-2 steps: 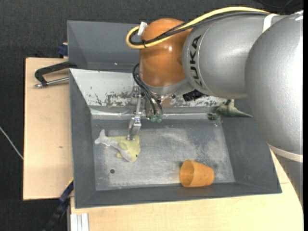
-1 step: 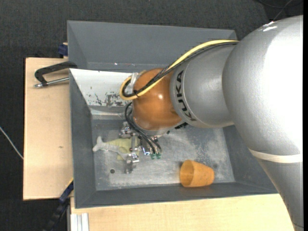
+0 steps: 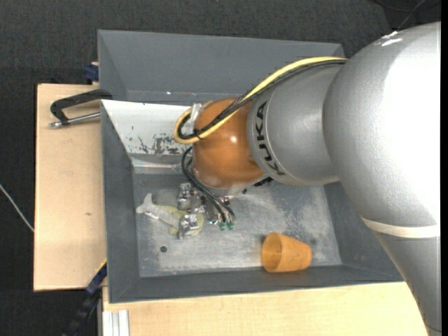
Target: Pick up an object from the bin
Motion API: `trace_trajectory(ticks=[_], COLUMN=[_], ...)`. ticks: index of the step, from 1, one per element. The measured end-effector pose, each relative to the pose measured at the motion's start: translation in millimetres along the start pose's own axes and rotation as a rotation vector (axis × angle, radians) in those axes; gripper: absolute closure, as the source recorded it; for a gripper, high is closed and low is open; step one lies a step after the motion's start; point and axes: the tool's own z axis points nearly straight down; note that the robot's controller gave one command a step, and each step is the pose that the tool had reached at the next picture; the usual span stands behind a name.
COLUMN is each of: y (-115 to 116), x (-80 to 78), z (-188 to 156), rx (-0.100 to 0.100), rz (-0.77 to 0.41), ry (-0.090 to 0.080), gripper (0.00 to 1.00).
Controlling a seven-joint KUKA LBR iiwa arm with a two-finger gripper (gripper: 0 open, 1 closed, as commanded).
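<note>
Camera view: the gripper (image 3: 189, 214) sits low over the bin (image 3: 119, 208) floor, left of centre, touching or just beside a small pale thing (image 3: 152, 207). I cannot tell whether it is clenched or released. An orange cup (image 3: 285, 252) lies on its side, well apart. The pale thing looks slight and flat, so a grasp may nudge it aside or catch only an edge. It could then drop on lifting.

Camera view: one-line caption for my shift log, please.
Gripper down beside a pale whitish object on the bin's left floor; an orange cup lies on its side at lower right.
</note>
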Motion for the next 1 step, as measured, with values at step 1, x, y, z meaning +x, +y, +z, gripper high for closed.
trace_trajectory(ticks=[1], y=[-11.1], x=[-10.2], z=[-145.9], rx=[0.001], rz=[0.013], ry=[-0.004], gripper=[1.0])
